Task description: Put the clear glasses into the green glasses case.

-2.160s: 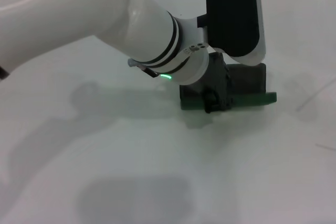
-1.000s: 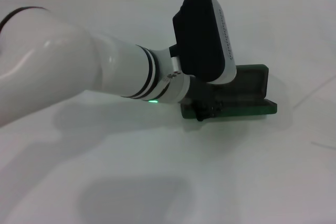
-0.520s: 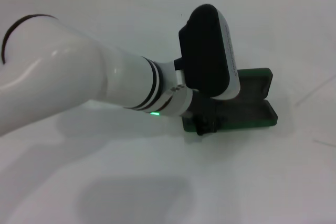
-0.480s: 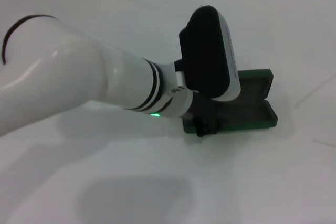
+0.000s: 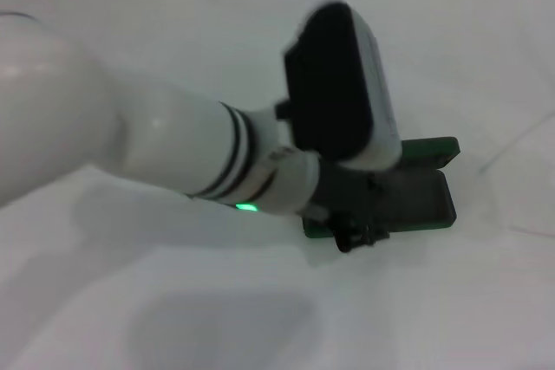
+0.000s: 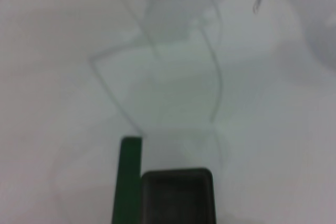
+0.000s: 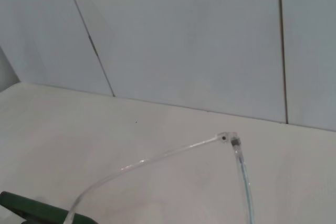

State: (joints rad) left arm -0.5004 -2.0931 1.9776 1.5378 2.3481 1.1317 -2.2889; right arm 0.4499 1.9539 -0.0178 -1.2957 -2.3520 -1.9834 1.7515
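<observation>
The green glasses case (image 5: 416, 201) lies open on the white table, right of centre, with its dark lining up. My left gripper (image 5: 351, 236) reaches in from the left and is clamped on the case's near left rim. In the left wrist view the case's green edge (image 6: 128, 179) and dark inside (image 6: 178, 195) sit close below the camera. Beyond them are the faint outlines of the clear glasses (image 6: 212, 77). One thin clear arm and hinge of the glasses (image 7: 231, 140) show close in the right wrist view, over a corner of the case (image 7: 31, 211). What holds the glasses is hidden.
The left arm's black-and-white wrist housing (image 5: 338, 84) covers the case's left half. The white table (image 5: 173, 318) meets a tiled wall (image 7: 184, 35) behind. A blurred grey shape (image 6: 168, 3) sits where the glasses' outlines meet.
The left arm has swung lower and nearer. The case has come with it, sliding toward me and a little to the right, and its lid now stands more upright.
</observation>
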